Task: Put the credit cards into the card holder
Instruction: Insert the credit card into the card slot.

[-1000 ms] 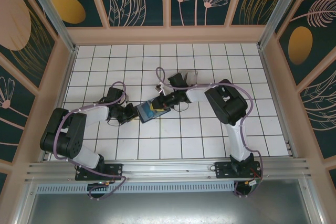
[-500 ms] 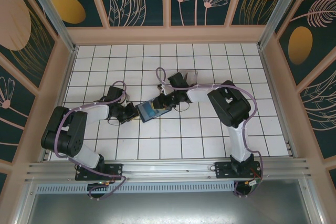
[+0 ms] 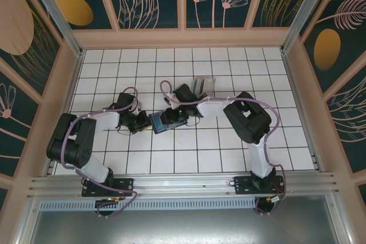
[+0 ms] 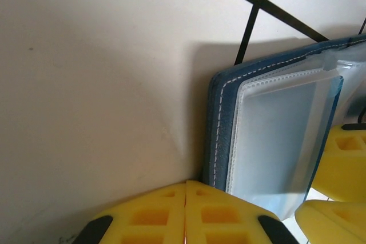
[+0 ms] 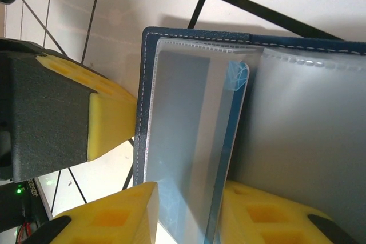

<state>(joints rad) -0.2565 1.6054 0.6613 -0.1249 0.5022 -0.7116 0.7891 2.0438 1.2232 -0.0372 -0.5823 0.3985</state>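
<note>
The card holder (image 3: 162, 122) lies open on the tiles, navy cover down and clear pockets up (image 5: 303, 118). My left gripper (image 3: 141, 123) is shut and empty, its yellow tips (image 4: 186, 186) pressed against the holder's stitched left edge (image 4: 219, 130). My right gripper (image 3: 175, 116) comes in from the right and is part open around a grey credit card (image 5: 183, 124) with a blue rim. The card lies against the holder's left pocket leaf, between my yellow fingers (image 5: 128, 212). More credit cards (image 3: 203, 86) lie in a grey stack behind the right arm.
White tiled floor (image 3: 229, 152) with dark grout, walled by a wooden frame (image 3: 183, 38) on three sides. The left gripper's finger (image 5: 108, 121) shows just beyond the holder's edge in the right wrist view. Open tiles lie to the right and at the back.
The right wrist has swung left and further over the card holder. The holder has stayed in place against the left gripper, which stays put and shut.
</note>
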